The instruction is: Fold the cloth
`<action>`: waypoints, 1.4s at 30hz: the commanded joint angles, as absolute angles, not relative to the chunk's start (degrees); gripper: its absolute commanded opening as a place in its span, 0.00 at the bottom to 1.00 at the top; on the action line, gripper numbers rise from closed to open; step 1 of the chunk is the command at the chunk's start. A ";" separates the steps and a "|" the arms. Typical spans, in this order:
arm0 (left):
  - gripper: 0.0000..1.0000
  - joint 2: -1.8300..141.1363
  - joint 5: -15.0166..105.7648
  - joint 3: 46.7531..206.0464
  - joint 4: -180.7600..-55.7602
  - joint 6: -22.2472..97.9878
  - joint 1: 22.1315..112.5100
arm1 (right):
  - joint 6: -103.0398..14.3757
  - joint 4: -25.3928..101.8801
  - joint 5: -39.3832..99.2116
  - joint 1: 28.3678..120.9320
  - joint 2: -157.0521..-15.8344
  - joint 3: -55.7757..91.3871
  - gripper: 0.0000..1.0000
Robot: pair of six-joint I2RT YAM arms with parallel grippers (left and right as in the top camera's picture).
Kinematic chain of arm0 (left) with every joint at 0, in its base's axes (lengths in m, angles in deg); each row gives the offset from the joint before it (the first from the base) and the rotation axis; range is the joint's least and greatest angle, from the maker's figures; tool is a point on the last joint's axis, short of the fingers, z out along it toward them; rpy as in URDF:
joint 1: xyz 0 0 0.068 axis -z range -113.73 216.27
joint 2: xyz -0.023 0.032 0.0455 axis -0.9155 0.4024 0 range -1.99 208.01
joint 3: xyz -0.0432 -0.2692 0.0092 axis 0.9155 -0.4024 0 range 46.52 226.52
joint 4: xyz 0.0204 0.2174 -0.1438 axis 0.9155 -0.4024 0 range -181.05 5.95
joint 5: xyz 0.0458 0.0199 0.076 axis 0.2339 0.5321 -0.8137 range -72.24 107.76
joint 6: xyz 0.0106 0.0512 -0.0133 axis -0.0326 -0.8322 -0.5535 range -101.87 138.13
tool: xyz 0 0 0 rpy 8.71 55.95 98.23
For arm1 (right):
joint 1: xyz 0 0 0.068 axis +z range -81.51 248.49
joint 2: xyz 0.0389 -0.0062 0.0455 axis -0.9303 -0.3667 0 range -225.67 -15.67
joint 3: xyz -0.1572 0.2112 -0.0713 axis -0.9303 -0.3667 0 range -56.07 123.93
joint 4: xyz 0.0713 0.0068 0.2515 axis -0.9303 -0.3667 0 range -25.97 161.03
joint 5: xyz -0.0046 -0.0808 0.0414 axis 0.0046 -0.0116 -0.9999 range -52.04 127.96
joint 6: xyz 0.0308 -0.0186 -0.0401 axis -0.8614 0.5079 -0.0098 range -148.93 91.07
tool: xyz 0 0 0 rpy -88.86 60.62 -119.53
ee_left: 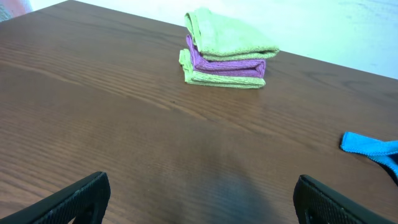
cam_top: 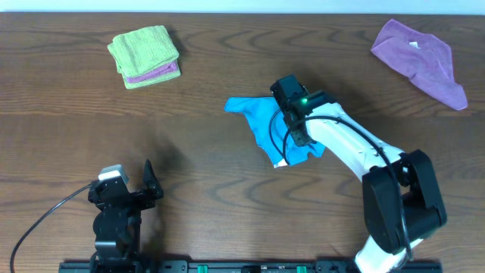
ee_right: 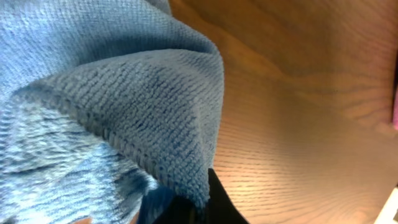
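Observation:
The sky-blue cloth (cam_top: 261, 121) lies crumpled in the middle of the table, with a white tag at its near edge. My right gripper (cam_top: 292, 114) is over its right part and shut on the cloth. In the right wrist view the cloth (ee_right: 112, 99) hangs bunched over the dark fingers and fills most of the frame. My left gripper (cam_top: 125, 186) is open and empty near the front left edge. Its two finger tips (ee_left: 199, 202) frame bare table. A corner of the blue cloth (ee_left: 370, 146) shows at the right of the left wrist view.
A folded lime-green and purple cloth stack (cam_top: 144, 55) sits at the back left, also in the left wrist view (ee_left: 227, 50). A loose purple cloth (cam_top: 420, 61) lies at the back right. The wooden table (cam_top: 197, 167) lies between them.

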State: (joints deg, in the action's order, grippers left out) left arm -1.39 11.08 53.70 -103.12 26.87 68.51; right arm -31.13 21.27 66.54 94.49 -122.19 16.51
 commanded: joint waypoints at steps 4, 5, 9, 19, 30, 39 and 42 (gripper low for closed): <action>0.95 -1.74 10.29 52.41 -103.47 25.86 68.12 | -33.32 18.28 69.86 95.01 -122.50 21.34 0.01; 0.95 -1.74 10.29 52.41 -103.47 25.86 68.12 | -33.60 17.21 70.73 95.27 -122.47 23.54 0.01; 0.96 -1.74 10.29 52.41 -103.47 25.88 68.12 | -32.44 12.81 71.41 95.67 -122.41 35.30 0.01; 0.95 -1.74 10.29 52.41 -103.47 25.88 68.12 | -27.35 8.00 68.70 95.08 -122.39 55.67 0.01; 0.95 -1.74 10.29 52.41 -103.47 25.86 68.12 | -26.65 -4.52 62.58 98.77 -120.18 69.01 0.01; 0.96 -1.74 10.29 52.41 -103.47 25.86 68.12 | -24.99 -10.73 52.13 98.57 -117.49 69.49 0.01; 0.95 -1.74 10.29 52.41 -103.47 25.86 68.12 | -24.05 -11.05 48.22 98.70 -116.03 69.51 0.01</action>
